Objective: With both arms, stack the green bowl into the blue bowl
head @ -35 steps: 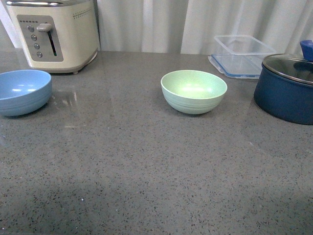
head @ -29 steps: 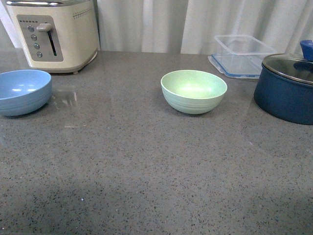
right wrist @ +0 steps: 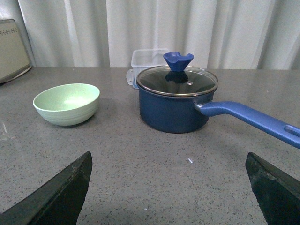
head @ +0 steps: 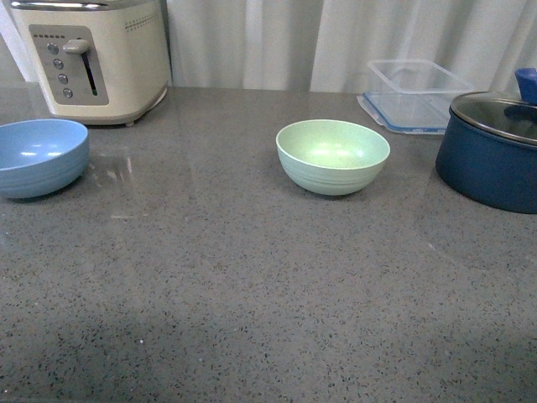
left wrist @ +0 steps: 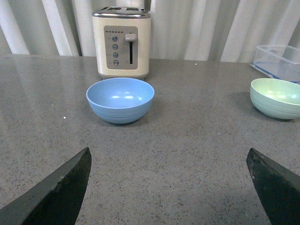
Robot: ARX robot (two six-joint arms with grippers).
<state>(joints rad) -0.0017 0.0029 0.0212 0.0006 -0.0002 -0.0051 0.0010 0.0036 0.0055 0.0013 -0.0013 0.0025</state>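
Far left of the grey counter (head: pixel 252 285): the blue bowl (head: pixel 40 157) stands upright and empty, just in front of the cream toaster (head: pixel 101 54). Centre, slightly right: the green bowl (head: pixel 332 156) stands upright and empty, well apart from the blue bowl, with bare counter between them. Rear right: a clear plastic container (head: pixel 415 94). Far right: a lidded navy pot (head: pixel 491 164), near the green bowl but not touching it. Change over the last half second: none noted, as both bowls and all other items sit exactly where they were, and neither arm appears in the front view. Left gripper (left wrist: pixel 168 152): jaws spread wide, holding nothing, low over the counter and facing the blue bowl from a distance. Right gripper (right wrist: pixel 168 153): jaws likewise released and empty, with the green bowl and the pot both ahead of it. Assessment: no contact has been made and stacking has not begun. The right arm looks better placed to approach the green bowl, and the pot's long handle points away from the bowl.
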